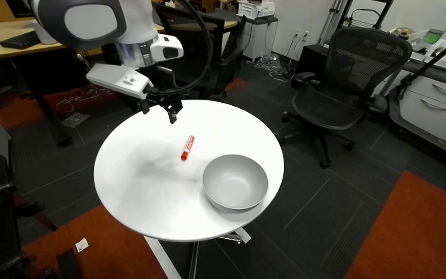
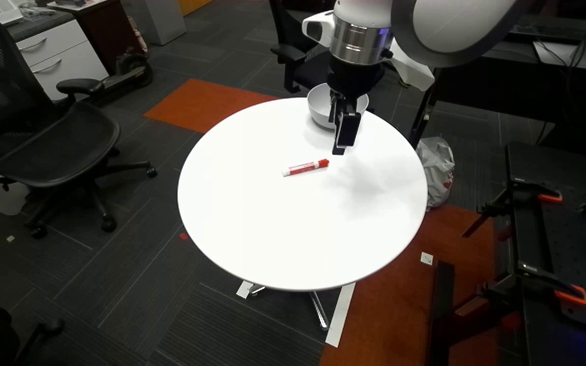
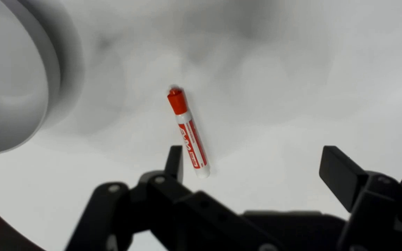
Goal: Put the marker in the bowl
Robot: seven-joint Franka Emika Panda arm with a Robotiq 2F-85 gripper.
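The red and white marker lies flat on the white round table, with a red cap at one end. It also shows in an exterior view and in the wrist view. The grey bowl stands upright and empty near the table's edge, apart from the marker. Part of it is behind the gripper in an exterior view, and it is cut off at left in the wrist view. My gripper is wide open and empty above the table. The marker appears beside its left finger.
A black office chair stands beside the table, and another chair is behind it in an exterior view. A black stand with orange clamps and a plastic bag are near the table. A desk is behind the arm.
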